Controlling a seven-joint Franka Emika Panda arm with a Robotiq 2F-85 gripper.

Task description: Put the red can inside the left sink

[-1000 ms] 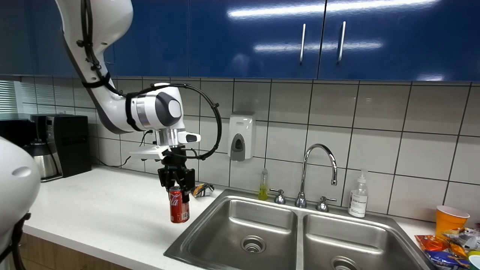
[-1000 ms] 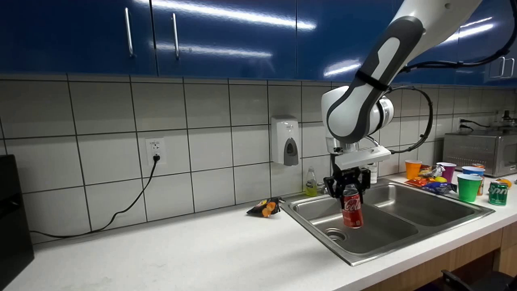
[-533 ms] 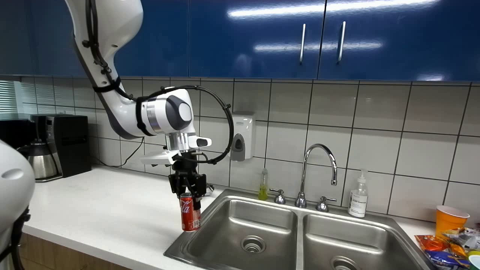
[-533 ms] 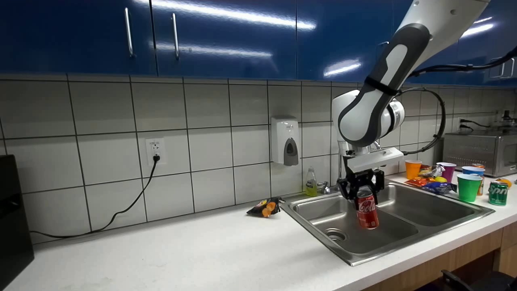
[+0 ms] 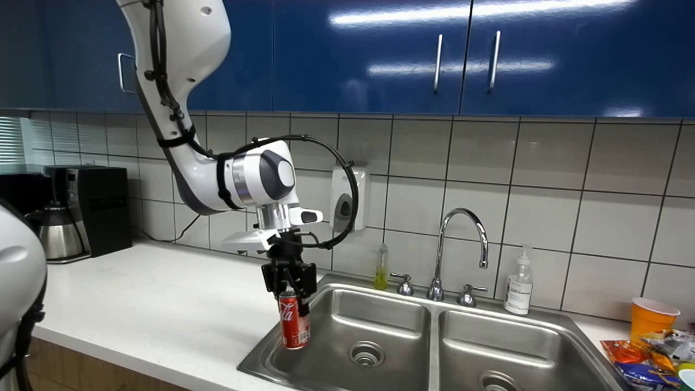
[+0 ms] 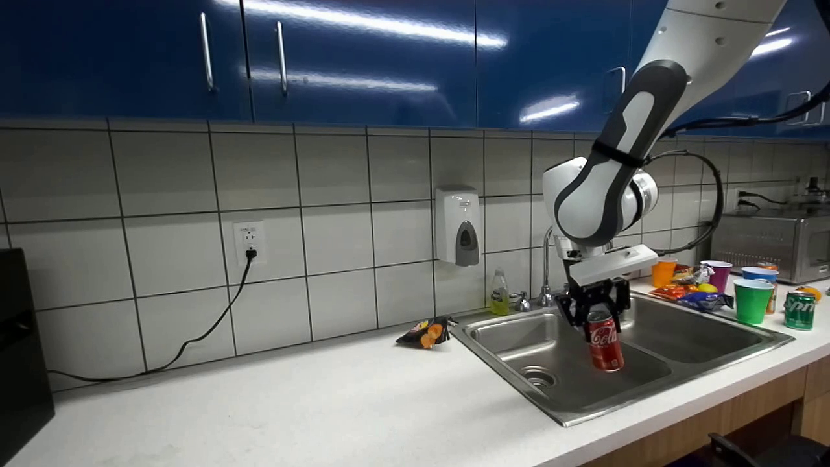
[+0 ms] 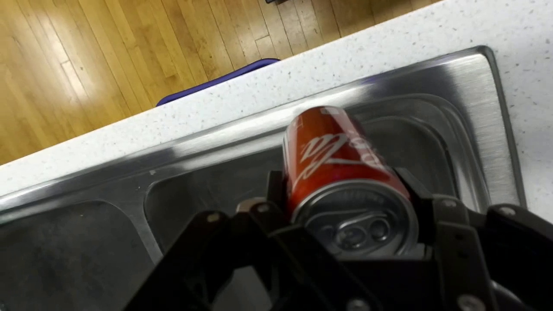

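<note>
Shifting since the earlier frames, the red can (image 5: pixel 295 329) and the arm (image 5: pixel 203 179) are travelling toward the right of both exterior views, and the can is also coming a little lower. Dark fingers (image 7: pixel 275 190) are gripping it from both sides near its upper end, and in the wrist view its silvery top (image 7: pixel 356 218) is showing while pale lettering is running along its red side. At this moment the can is hanging at a slight tilt over the left sink (image 5: pixel 374 312), its lower end overlapping the front rim in the wrist view; the views are leaving it unclear whether that end is dipping inside. On the floor of the same basin a round drain (image 5: pixel 366 354) is showing, apart from the can. Right alongside, the right-hand basin (image 5: pixel 499 326) is sharing the steel surround, and a curved faucet (image 5: pixel 438 255) is rising behind the pair. Along the back ledge, a bottle of yellow-green liquid (image 5: pixel 381 274) is standing behind the left sink and a pump bottle (image 5: pixel 519 290) is standing behind the right-hand basin. On the white desk (image 6: pixel 292 402), a dark snack bag (image 6: pixel 426 334) is lying just beside the sink's back corner, while a green cup (image 6: pixel 752 303) and a green can (image 6: pixel 799 310) are standing near each other beyond the right-hand basin. Above, a soap dispenser (image 6: pixel 458 227) is hanging on the tiled wall (image 6: pixel 337 240) below blue cabinets (image 6: pixel 363 58).
</note>
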